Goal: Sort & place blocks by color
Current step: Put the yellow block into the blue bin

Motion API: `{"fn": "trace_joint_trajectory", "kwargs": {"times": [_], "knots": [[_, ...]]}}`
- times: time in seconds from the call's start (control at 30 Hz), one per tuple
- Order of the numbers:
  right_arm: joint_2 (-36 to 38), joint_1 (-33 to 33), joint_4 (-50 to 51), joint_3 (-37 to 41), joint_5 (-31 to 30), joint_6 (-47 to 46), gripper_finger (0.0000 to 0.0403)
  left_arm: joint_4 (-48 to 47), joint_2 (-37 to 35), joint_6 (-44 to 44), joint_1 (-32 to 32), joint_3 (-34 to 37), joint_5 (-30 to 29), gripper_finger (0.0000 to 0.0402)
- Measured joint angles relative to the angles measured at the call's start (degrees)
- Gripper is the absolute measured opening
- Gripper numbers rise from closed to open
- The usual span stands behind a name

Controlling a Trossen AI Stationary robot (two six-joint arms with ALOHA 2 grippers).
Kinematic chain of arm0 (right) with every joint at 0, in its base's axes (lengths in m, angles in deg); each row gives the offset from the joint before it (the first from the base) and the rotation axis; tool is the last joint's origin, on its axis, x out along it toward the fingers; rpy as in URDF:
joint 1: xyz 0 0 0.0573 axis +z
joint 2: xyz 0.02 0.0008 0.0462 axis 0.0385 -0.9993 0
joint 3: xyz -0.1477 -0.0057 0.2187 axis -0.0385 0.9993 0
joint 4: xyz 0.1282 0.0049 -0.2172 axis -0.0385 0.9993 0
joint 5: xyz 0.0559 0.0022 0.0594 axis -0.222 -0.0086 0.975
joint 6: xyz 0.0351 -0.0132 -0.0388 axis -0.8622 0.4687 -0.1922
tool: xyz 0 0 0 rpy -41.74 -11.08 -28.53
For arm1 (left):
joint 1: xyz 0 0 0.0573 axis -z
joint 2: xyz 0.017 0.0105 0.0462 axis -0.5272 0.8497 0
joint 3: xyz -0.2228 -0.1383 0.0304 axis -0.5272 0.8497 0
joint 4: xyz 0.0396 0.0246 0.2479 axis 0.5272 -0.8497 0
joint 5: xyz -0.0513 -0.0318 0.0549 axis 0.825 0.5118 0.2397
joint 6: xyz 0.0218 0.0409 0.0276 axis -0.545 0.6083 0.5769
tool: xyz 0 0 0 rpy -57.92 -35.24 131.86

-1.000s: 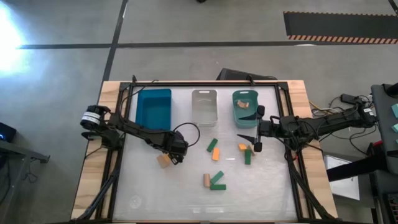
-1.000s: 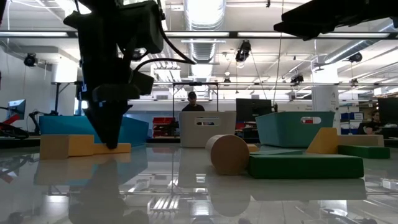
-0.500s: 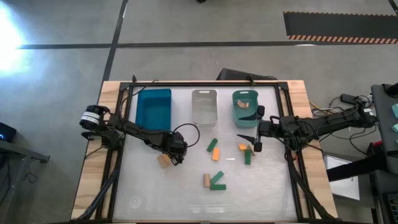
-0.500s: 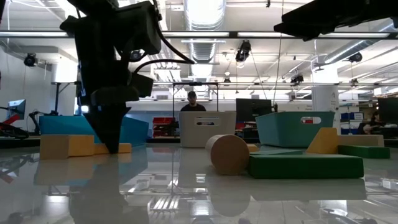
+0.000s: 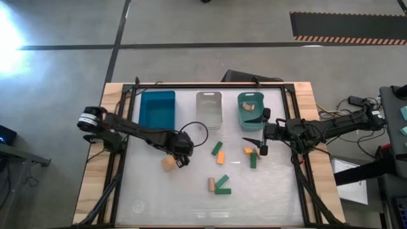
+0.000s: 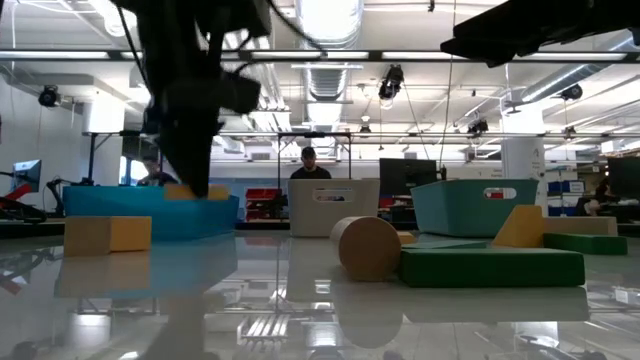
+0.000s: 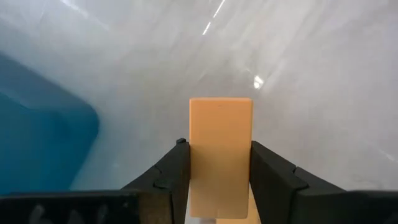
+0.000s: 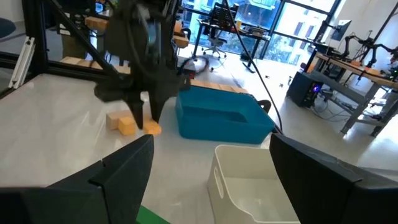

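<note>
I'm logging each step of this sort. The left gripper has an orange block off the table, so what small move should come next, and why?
Probably carry it on toward a bin. The left gripper is shut on the orange block, lifted clear of the table beside the blue bin. Which bin takes orange is unclear. The right gripper waits open near the teal bin.

Two arms, dark matte, slender jointed links. Left arm [image 5: 137,132]: silver-white ring at the base joint, black cable looped near the wrist. Right arm [image 5: 318,129]: black cabling along its links. Fingers [image 7: 163,180] black, flat, tapered.
</note>
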Motion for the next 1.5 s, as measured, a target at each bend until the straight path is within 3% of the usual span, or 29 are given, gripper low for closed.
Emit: {"fn": "trace_joint_trajectory", "kwargs": {"times": [0.33,0.6,0.77,1.0,1.17,1.5], "knots": [[0.04,0.00,0.11,0.00,0.00,-0.17,0.0313,-12.92,-6.54,16.44,-3.30,-9.78,0.07,0.0115],[0.04,0.00,0.16,0.00,0.00,-0.59,0.0313,-19.29,-11.16,41.19,-11.47,-8.12,-1.15,0.0115],[0.04,0.00,0.16,0.00,0.00,-0.61,0.0313,-19.53,-12.45,55.70,-20.57,-5.63,-2.26,0.0115],[-0.02,0.00,0.21,0.00,0.00,-1.21,0.0313,-12.85,-12.42,73.42,-35.65,-1.86,-2.60,0.0115],[-0.02,0.00,0.23,0.00,0.00,-1.33,0.0313,-5.40,-12.38,82.20,-44.77,1.28,1.03,0.0115],[-0.02,0.00,0.34,0.00,0.00,-1.46,0.0313,2.08,-11.62,87.39,-54.46,7.18,7.10,0.0115]]}}
